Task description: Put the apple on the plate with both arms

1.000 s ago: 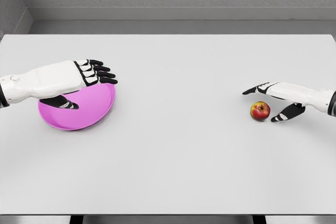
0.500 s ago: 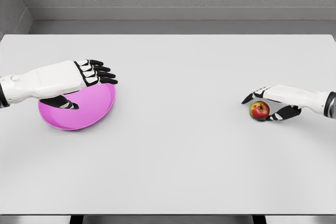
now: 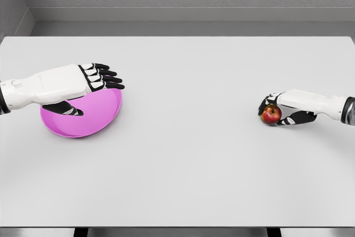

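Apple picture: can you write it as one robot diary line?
right hand: fingers closed on apple | left hand: open, over pink plate | apple: not yet on plate | table: white

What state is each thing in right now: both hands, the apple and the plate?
right hand: fingers curled around the apple, gripping it.
apple: in the right hand's grasp at the table's right side.
left hand: open, fingers extended, over the plate.
plate: flat on the table, holding nothing.
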Available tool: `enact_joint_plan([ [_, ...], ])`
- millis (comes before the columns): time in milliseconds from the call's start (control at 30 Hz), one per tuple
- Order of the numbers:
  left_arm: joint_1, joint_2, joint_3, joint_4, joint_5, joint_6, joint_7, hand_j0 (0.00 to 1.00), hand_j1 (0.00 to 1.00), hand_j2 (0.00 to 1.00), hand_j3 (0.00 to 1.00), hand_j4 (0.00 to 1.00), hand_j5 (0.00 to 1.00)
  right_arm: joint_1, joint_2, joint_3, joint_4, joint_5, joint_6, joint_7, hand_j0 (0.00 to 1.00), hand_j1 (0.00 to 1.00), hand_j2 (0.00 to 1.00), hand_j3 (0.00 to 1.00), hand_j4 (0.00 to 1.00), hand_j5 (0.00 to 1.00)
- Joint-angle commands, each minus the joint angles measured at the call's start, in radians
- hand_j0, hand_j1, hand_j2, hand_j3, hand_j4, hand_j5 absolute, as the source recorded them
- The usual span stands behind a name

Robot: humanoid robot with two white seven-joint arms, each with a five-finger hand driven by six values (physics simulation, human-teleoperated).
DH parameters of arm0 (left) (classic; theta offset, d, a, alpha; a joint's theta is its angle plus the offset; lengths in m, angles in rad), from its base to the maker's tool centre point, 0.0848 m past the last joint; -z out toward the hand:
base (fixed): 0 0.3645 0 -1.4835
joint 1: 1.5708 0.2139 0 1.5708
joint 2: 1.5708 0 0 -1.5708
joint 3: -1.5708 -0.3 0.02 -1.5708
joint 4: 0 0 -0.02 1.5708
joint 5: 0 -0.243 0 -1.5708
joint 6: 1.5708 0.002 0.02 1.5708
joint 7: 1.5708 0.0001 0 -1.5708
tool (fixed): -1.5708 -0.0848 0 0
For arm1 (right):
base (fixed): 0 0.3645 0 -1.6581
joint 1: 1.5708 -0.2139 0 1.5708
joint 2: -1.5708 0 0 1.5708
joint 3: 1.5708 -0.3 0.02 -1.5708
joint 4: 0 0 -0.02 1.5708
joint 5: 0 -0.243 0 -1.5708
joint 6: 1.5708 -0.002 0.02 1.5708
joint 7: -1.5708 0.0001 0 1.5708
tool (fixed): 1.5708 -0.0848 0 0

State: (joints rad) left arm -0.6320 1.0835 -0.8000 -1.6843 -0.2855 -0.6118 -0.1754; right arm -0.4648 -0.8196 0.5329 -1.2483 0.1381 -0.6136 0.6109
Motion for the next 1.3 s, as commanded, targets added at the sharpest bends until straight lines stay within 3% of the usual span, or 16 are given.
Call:
enact_joint_plan([
  [0, 0.0, 0.001, 0.001, 0.0, 0.008, 0.001, 0.001, 1.0, 1.0, 1.0, 1.0, 1.0, 1.0, 0.0, -0.001, -0.001, -0.011, -0.011, 0.003, 0.0, 0.48, 0.48, 0.48, 0.48, 0.48, 0.48],
  [167, 0.0, 0.001, 0.001, 0.0, 0.006, 0.001, 0.001, 1.0, 1.0, 1.0, 1.0, 1.0, 1.0, 0.0, -0.007, -0.004, -0.034, -0.072, 0.003, 0.0, 0.48, 0.48, 0.48, 0.48, 0.48, 0.48],
  [267, 0.0, 0.001, 0.001, 0.0, 0.006, 0.001, 0.001, 1.0, 1.0, 1.0, 1.0, 1.0, 1.0, -0.002, 0.002, 0.033, -0.161, -0.111, 0.003, 0.0, 0.48, 0.48, 0.48, 0.48, 0.48, 0.48],
  [333, 0.0, 0.001, 0.001, 0.0, 0.006, 0.001, -0.001, 1.0, 1.0, 1.0, 1.0, 1.0, 1.0, -0.041, 0.043, 0.094, -0.238, -0.111, 0.003, 0.0, 0.48, 0.48, 0.48, 0.48, 0.48, 0.48],
  [400, 0.0, 0.001, 0.001, 0.0, 0.006, 0.001, 0.001, 1.0, 1.0, 1.0, 1.0, 1.0, 1.0, -0.081, 0.097, 0.153, -0.232, -0.111, 0.003, 0.0, 0.48, 0.48, 0.48, 0.48, 0.48, 0.48],
  [567, 0.0, 0.001, 0.001, 0.0, 0.006, 0.001, 0.001, 1.0, 1.0, 1.0, 1.0, 1.0, 1.0, -0.137, 0.174, 0.2, -0.188, -0.101, 0.003, 0.0, 0.48, 0.48, 0.48, 0.48, 0.48, 0.48],
  [800, 0.0, 0.001, 0.001, 0.0, 0.006, 0.001, 0.001, 1.0, 1.0, 1.0, 1.0, 1.0, 1.0, -0.172, 0.2, 0.2, -0.171, -0.101, 0.003, 0.0, 0.49, 0.49, 0.49, 0.49, 0.49, 0.49],
  [833, 0.0, 0.001, 0.001, 0.0, 0.006, 0.001, 0.001, 1.0, 1.0, 1.0, 1.0, 1.0, 1.0, -0.176, 0.2, 0.185, -0.171, -0.1, 0.003, 0.0, 0.85, 0.85, 0.85, 0.85, 0.85, 0.85],
  [867, 0.0, 0.001, 0.001, 0.0, 0.006, 0.001, 0.001, 1.0, 1.0, 1.0, 1.0, 1.0, 1.0, -0.179, 0.194, 0.153, -0.168, -0.098, 0.003, 0.0, 0.99, 0.99, 0.99, 0.99, 0.99, 0.99],
  [967, 0.0, 0.001, -0.001, 0.0, 0.006, 0.001, 0.001, 1.0, 1.0, 1.0, 1.0, 1.0, 1.0, -0.183, 0.178, 0.067, -0.097, -0.095, 0.003, 0.0, 1.0, 1.0, 1.0, 1.0, 1.0, 1.0],
  [1033, 0.0, -0.005, -0.002, -0.002, 0.006, 0.001, -0.009, 1.0, 1.0, 1.0, 1.0, 1.0, 1.0, -0.169, 0.117, -0.01, -0.057, -0.095, 0.003, 0.0, 1.0, 1.0, 1.0, 1.0, 1.0, 1.0],
  [1133, -0.011, -0.088, -0.014, -0.003, 0.006, 0.001, -0.144, 1.0, 1.0, 1.0, 1.0, 1.0, 1.0, -0.088, 0.045, -0.158, -0.026, -0.097, 0.003, 0.0, 1.0, 1.0, 1.0, 1.0, 1.0, 1.0],
  [1200, -0.051, -0.139, -0.07, -0.002, 0.006, 0.001, -0.162, 1.0, 1.0, 1.0, 1.0, 1.0, 1.0, -0.045, 0.037, -0.238, -0.003, -0.095, 0.003, 0.0, 1.0, 1.0, 1.0, 1.0, 1.0, 1.0],
  [1267, -0.055, -0.183, -0.088, -0.003, 0.006, 0.001, -0.165, 1.0, 1.0, 1.0, 1.0, 1.0, 1.0, -0.038, 0.037, -0.255, 0.0, -0.095, 0.003, 0.0, 1.0, 1.0, 1.0, 1.0, 1.0, 1.0],
])
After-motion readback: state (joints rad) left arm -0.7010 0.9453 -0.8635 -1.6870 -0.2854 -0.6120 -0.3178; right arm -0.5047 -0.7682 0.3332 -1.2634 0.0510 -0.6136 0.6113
